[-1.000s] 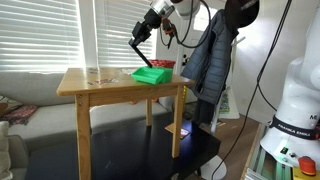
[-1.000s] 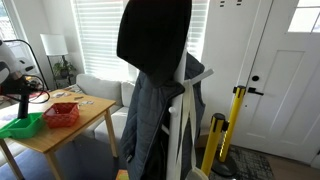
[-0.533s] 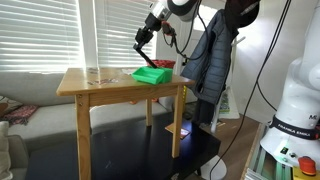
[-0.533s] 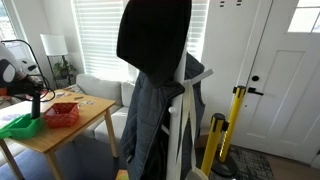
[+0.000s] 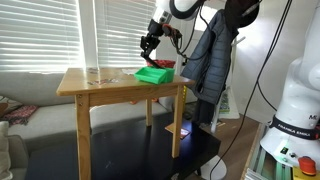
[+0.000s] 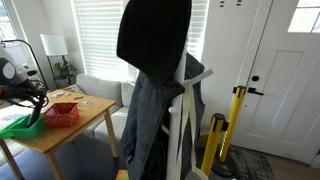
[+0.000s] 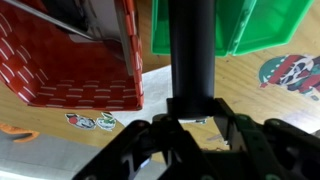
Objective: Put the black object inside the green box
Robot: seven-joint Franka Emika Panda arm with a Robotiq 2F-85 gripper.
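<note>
jaws clenched on the black rod (image 7: 190, 50), gripper (image 7: 190, 118) raised over the wooden table (image 7: 250, 95). in the wrist view the rod's far end overlaps the green box (image 7: 270, 25), just beside the red basket (image 7: 70, 70).

In the wrist view the black object (image 7: 190, 50) runs out through the top edge, so its far end is unseen. The green box (image 7: 225, 25) and red basket (image 7: 75, 60) are cropped there too. The hand (image 7: 190, 116) is a dark blur along the bottom. In an exterior view the hand (image 5: 149, 42) is too small to show its jaws. In an exterior view the left edge cuts the green box (image 6: 20, 126).
</note>
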